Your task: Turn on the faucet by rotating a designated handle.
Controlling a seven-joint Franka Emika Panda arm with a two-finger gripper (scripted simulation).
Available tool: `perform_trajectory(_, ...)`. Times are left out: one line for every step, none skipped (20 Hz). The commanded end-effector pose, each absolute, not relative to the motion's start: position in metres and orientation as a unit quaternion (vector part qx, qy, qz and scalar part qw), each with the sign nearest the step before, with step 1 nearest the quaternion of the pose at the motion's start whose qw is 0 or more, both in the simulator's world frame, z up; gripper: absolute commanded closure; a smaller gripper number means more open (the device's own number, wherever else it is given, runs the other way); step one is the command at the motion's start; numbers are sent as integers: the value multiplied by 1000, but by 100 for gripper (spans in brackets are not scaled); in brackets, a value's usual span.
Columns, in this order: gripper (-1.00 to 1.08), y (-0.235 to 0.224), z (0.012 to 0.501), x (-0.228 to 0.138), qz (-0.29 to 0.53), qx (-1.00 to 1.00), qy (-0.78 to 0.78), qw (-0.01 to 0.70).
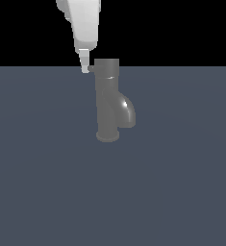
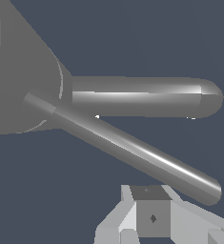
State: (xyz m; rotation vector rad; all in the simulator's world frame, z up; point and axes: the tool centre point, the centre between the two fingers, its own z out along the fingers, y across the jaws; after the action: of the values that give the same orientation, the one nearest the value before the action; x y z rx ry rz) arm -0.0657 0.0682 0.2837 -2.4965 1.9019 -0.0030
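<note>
The faucet [image 1: 107, 103] is a dark grey upright column on a round base, with its curved spout [image 1: 126, 113] on the exterior view's right. The handle [image 1: 91, 68] pokes out of the top cap toward the exterior view's left. My gripper [image 1: 85, 68] hangs just left of the cap, its tips level with the handle's end, shut with nothing between the fingers. In the wrist view the handle [image 2: 132, 150] is the thin slanted rod running from the cap, and the thicker rod is the spout [image 2: 142, 97]. My gripper [image 2: 149, 193] sits close beside the handle's outer end; contact is unclear.
The faucet stands on a flat blue-grey floor [image 1: 182, 192]. Nothing else stands on it. My white arm [image 1: 83, 24] comes down from above.
</note>
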Motion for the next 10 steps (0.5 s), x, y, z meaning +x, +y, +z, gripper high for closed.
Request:
perform_trajectory(108, 50, 284, -71, 0, -791, 612, 0)
perform_trajectory(108, 46, 284, -73, 0, -791, 612, 0)
perform_trajectory(108, 42, 284, -75, 0, -791, 612, 0)
perform_trajectory(108, 38, 284, -78, 0, -791, 612, 0)
perform_trajectory(108, 34, 284, -80, 0, -791, 612, 0)
perform_trajectory(108, 30, 284, -82, 0, -791, 612, 0)
perform_trajectory(108, 30, 284, -82, 0, -791, 612, 0)
perform_trajectory(108, 40, 284, -80, -1, -794, 608, 1)
perform_trajectory(108, 34, 284, -78, -1, -794, 608, 1)
perform_trajectory(108, 29, 284, -77, -1, -794, 608, 1)
